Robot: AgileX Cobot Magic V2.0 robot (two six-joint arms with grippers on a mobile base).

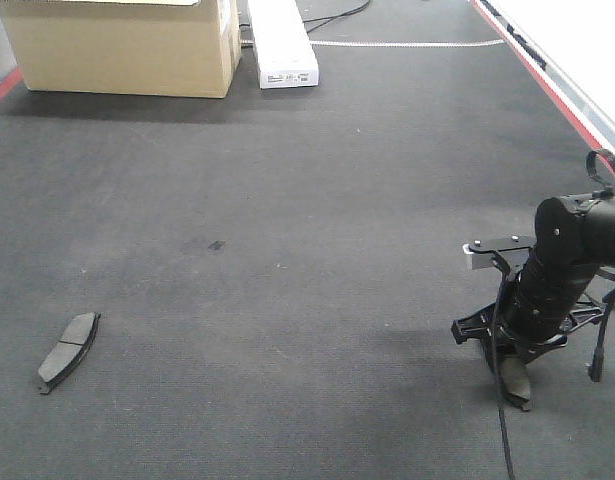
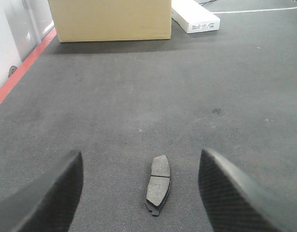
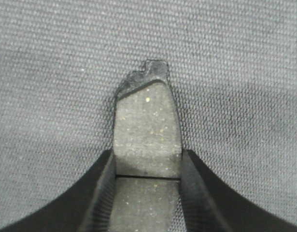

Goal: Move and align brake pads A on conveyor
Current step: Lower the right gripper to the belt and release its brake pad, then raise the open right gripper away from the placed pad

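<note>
- Here the right gripper (image 3: 147,157) clamps a brake pad (image 3: 146,121) by its long edges between its fingers, probably to square it on the conveyor (image 3: 51,72).
- Meanwhile the left gripper (image 2: 141,159) is spread wide, with a second pad (image 2: 159,183) framed between its fingers.

Dark grey textured conveyor (image 1: 317,200), red edge stripe (image 2: 22,71) on the left; grey-brown gold-flecked brake pad (image 3: 146,130), black backing; tan cardboard box (image 1: 117,45), white carton (image 1: 282,45).

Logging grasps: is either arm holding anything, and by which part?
Right gripper holds a brake pad, jaws clamped on its long edges at the centre groove. Left gripper is open, empty.
</note>
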